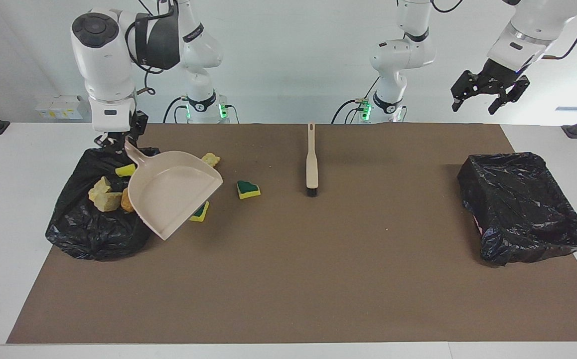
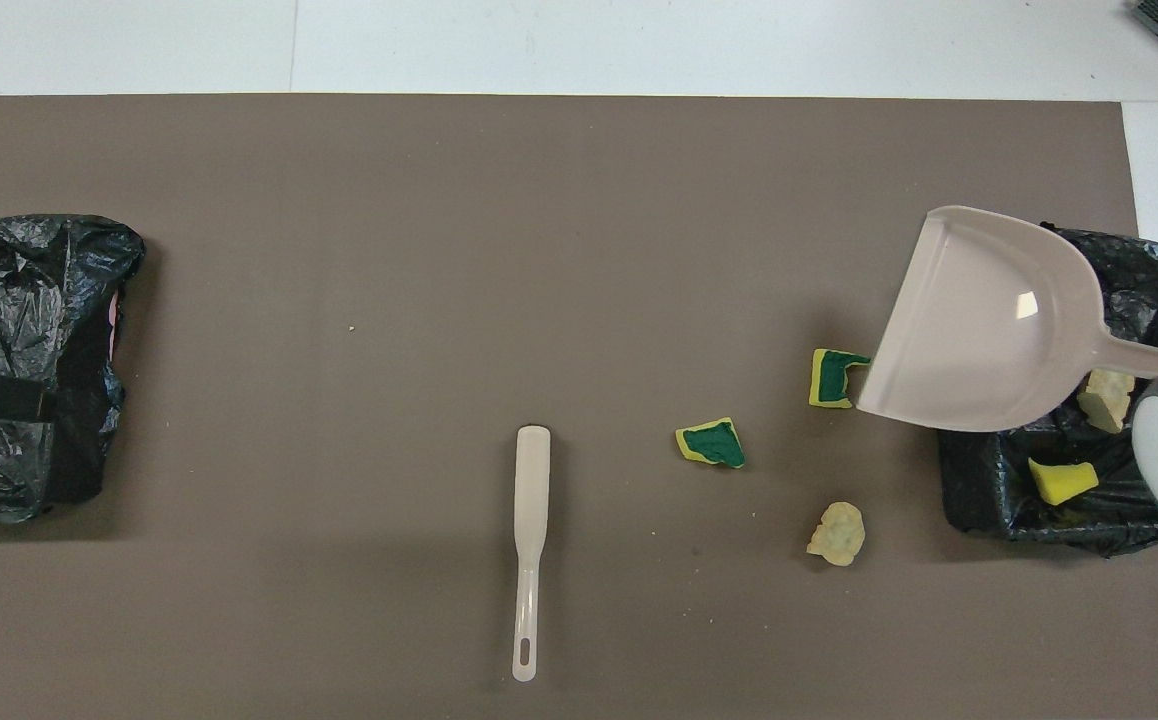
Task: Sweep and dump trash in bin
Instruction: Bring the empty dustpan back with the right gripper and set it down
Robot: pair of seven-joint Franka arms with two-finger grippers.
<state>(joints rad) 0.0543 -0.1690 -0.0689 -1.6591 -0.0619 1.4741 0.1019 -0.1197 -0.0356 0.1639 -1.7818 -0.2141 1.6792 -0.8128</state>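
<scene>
Bin w/ sponge chunks (image 1: 105, 195) in it at right arm's end of table (image 1: 288, 279), dustpan (image 1: 174, 192) raised over its edge & mat, three loose chunks (image 2: 711, 443) on mat beside it, brush (image 1: 311, 162) mid-table, 2nd bin (image 1: 522, 207) at left arm's end.

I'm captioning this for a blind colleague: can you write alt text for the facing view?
The right gripper holds a beige dustpan by its handle over the edge of a black-lined bin holding sponge chunks. Three more chunks and a brush lie on the brown mat; the left gripper waits open, raised.
</scene>
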